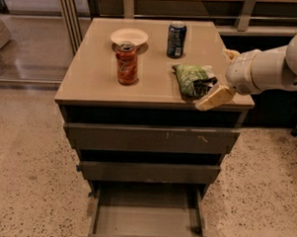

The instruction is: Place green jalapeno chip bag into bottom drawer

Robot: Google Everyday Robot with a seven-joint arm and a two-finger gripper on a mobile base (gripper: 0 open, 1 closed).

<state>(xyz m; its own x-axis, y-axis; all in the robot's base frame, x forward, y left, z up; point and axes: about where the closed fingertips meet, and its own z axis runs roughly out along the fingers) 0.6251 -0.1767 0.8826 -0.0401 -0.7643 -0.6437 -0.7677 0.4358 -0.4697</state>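
Hand [222, 77], spread wide, with the green jalapeno chip bag [192, 78] just to its left; a shallow pinch on crumpled foil may slip before reaching the bottom drawer [146, 217].

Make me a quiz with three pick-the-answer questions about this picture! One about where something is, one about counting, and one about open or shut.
1. Where is the crumpled green foil chip bag?
A. on the floor
B. on the tan cabinet top, beside the robot's gripper
C. on a chair

2. How many drink cans stand on the cabinet top?
A. one
B. two
C. four

3. The grey-brown bottom drawer is:
A. pulled open
B. shut
C. missing

Answers:
1 B, the bag lies on the top, right by the gripper.
2 B, there is a red soda can and a dark blue can.
3 A, its grey inside shows.
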